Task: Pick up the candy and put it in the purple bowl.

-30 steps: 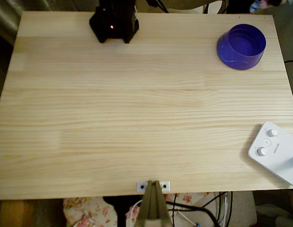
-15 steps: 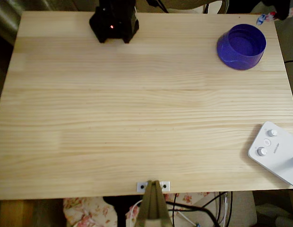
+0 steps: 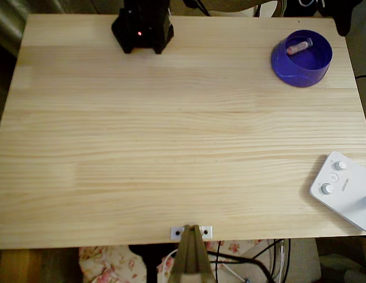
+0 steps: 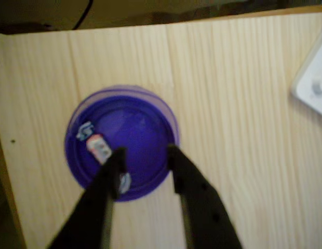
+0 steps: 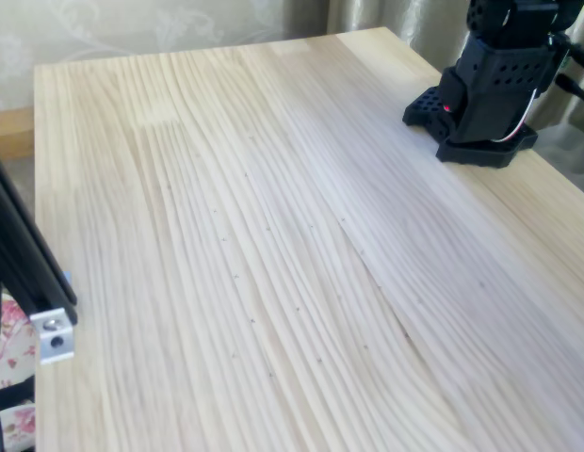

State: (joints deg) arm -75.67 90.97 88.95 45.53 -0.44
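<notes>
A pale pine table point(image 3: 171, 135) of glued boards is seen from above, its grain running across the frame; the same top point(image 5: 273, 245) is shown at an angle in the fixed view, evenly and softly lit. At the lower right of the overhead view a white device with knobs point(image 3: 342, 188) is laid on the table's edge. Below the lower edge, a floral fabric point(image 3: 106, 262) and dark cables point(image 3: 242, 259) are visible, with a small metal bracket point(image 3: 191, 232) fixed at the table's rim. In the fixed view, a pale patterned wall point(image 5: 132, 24) is seen along the top, and curtain folds point(image 5: 386, 14) at the upper right.
</notes>
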